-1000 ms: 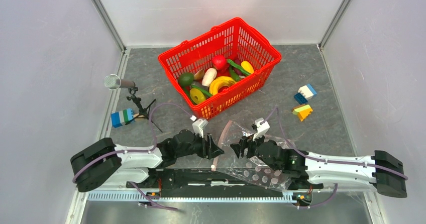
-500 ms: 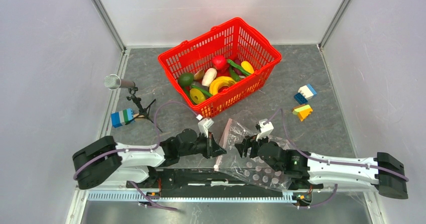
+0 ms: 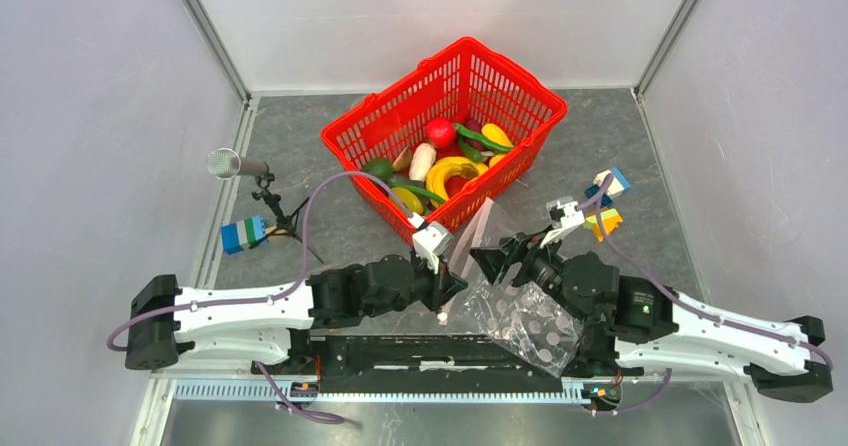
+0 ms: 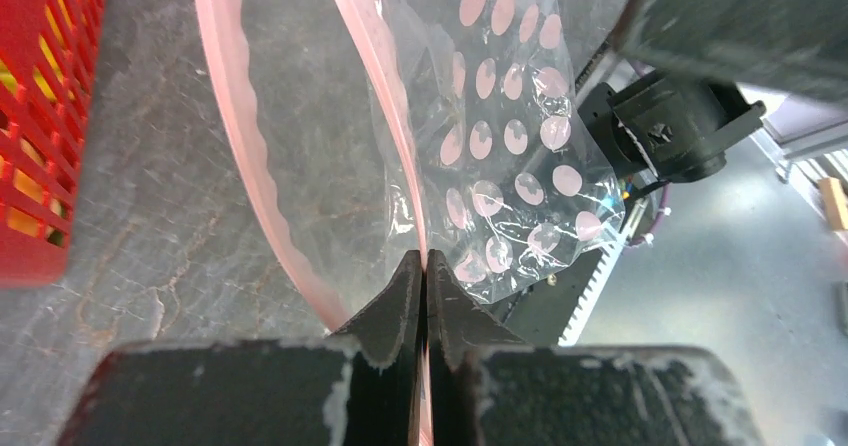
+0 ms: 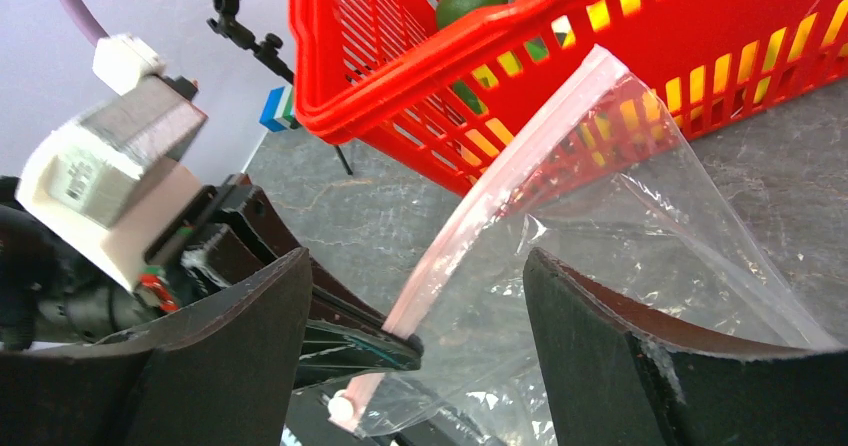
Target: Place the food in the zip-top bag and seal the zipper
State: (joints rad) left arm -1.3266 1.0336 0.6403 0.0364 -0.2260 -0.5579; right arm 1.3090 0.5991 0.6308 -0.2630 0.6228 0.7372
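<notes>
The clear zip-top bag [image 3: 525,316] with pinkish dots lies between the arms, its mouth lifted towards the basket. My left gripper [image 3: 449,286] is shut on the bag's pink zipper [image 4: 392,96] near one end; the strip runs out from between the shut jaws [image 4: 425,266]. Just right of it, my right gripper [image 3: 498,262] stands open around the raised mouth edge [image 5: 520,176], with the film between its fingers [image 5: 590,336] and touching neither. The food [image 3: 446,171], glossy toy fruits and vegetables, lies in the red basket [image 3: 372,129].
The red mesh basket [image 5: 420,76] stands just beyond the bag's mouth. Coloured bricks [image 3: 603,221] lie at the right and one [image 3: 242,233] at the left. A microphone on a small tripod [image 3: 232,163] stands by the left wall.
My left gripper has shut on the bag's zipper edge. Both arms have reached forward and lifted the bag's mouth towards the basket. The basket has shifted slightly right.
</notes>
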